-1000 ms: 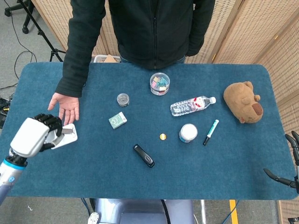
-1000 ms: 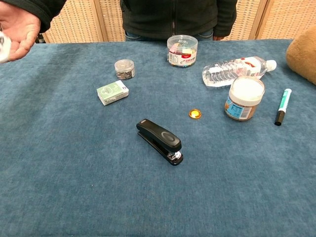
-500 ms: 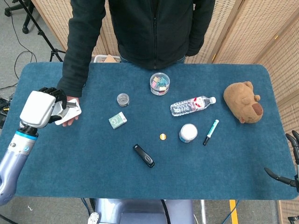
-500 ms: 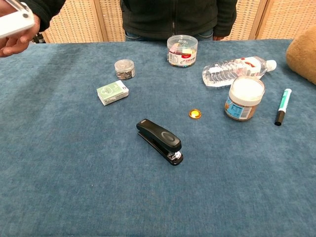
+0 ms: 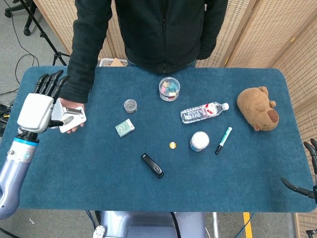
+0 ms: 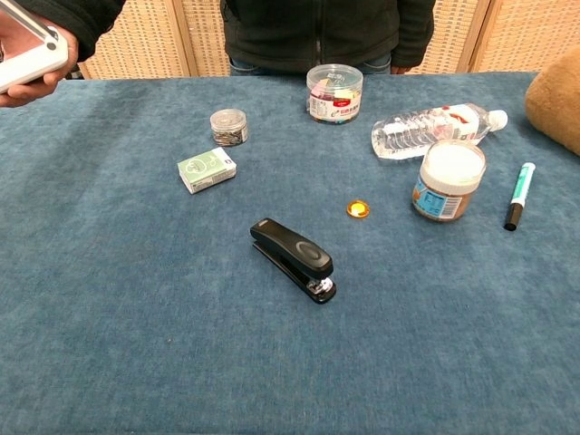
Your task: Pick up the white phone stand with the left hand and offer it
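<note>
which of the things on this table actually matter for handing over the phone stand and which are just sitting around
In the job: white phone stand, lying in the person's hand; left hand, fingers spread.

Lying about: stapler, green box, water bottle, jar, marker, orange cap, teddy bear.

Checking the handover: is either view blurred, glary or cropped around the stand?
Head view: sharp, evenly lit, no glare; the stand lies on the person's palm beside the left hand. Chest view: sharp too, but the stand is cropped at the top-left corner.
</note>
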Controlling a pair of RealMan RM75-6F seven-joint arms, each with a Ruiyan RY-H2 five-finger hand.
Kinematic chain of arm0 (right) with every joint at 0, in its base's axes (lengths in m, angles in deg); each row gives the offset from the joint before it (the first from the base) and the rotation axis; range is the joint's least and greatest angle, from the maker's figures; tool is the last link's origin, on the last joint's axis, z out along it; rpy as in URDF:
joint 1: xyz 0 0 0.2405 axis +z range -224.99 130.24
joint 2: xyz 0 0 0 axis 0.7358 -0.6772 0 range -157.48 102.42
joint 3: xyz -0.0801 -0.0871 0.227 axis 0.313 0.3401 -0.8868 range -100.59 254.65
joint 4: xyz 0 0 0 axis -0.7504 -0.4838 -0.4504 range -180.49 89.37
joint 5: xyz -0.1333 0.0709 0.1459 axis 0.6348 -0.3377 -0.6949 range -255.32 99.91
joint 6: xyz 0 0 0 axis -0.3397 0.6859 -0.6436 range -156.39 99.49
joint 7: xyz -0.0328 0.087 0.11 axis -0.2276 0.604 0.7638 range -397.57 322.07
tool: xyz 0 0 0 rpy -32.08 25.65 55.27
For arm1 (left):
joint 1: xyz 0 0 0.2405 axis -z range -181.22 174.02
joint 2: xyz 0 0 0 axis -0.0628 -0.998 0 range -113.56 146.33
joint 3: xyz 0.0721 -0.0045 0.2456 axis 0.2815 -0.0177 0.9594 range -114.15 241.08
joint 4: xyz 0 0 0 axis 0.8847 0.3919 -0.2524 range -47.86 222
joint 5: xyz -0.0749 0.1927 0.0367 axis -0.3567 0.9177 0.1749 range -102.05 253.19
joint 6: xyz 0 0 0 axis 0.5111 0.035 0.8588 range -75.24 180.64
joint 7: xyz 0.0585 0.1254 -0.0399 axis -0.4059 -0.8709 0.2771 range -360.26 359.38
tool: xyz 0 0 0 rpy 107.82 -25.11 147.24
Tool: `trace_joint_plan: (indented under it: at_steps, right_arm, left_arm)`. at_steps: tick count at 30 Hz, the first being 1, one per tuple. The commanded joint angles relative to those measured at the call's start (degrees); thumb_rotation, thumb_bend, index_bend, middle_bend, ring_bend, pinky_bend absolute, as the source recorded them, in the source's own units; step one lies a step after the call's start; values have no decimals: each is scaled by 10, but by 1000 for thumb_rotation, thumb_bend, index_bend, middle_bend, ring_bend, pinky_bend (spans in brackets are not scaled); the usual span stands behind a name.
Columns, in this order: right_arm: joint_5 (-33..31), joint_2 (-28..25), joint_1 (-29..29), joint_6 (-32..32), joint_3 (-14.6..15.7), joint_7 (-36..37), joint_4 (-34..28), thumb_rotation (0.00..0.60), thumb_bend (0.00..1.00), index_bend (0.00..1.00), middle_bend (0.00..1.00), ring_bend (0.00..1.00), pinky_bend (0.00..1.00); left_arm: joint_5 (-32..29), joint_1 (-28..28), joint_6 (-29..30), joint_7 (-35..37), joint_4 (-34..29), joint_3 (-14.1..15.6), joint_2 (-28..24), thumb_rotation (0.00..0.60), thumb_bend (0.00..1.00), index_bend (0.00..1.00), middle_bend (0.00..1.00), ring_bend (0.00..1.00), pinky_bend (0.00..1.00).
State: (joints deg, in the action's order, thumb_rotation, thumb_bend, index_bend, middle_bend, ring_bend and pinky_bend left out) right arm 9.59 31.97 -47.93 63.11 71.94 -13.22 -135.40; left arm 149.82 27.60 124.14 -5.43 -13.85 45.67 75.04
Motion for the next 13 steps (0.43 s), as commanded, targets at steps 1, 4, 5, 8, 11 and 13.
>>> trace_joint_plan:
  at_steps: [1, 4, 5, 8, 11, 13]
  right_arm:
    - [1, 0, 0, 1, 1, -1, -1, 600, 0, 0, 0, 0, 34]
    - [3, -1, -1, 2, 1, 0, -3, 600, 0, 0, 0, 0, 34]
    - [4, -1, -1, 3, 1, -1, -3, 600, 0, 0, 0, 0, 34]
    - [5, -2, -1, 5, 0, -2, -5, 600, 0, 0, 0, 0, 34]
    - [6, -1, -1, 5, 1, -3, -4, 600, 0, 0, 0, 0, 34]
    - [8, -1, -2, 6, 2, -1, -3, 600, 0, 0, 0, 0, 34]
  left_arm:
    - [21, -26, 30, 46, -28, -8, -40, 600, 0, 0, 0, 0, 42]
    - [32, -58, 54, 79, -50, 0, -75, 600, 0, 0, 0, 0, 19]
    - [35, -70, 62, 89, -57, 6, -83, 600, 0, 0, 0, 0, 12]
    - [53, -119, 89, 123, -65, 42, -94, 600, 0, 0, 0, 0, 0]
    - [57, -164, 118, 130, -46, 80, -77, 600, 0, 0, 0, 0, 0]
    - [60, -187, 138, 129, -23, 98, -54, 600, 0, 0, 0, 0, 0]
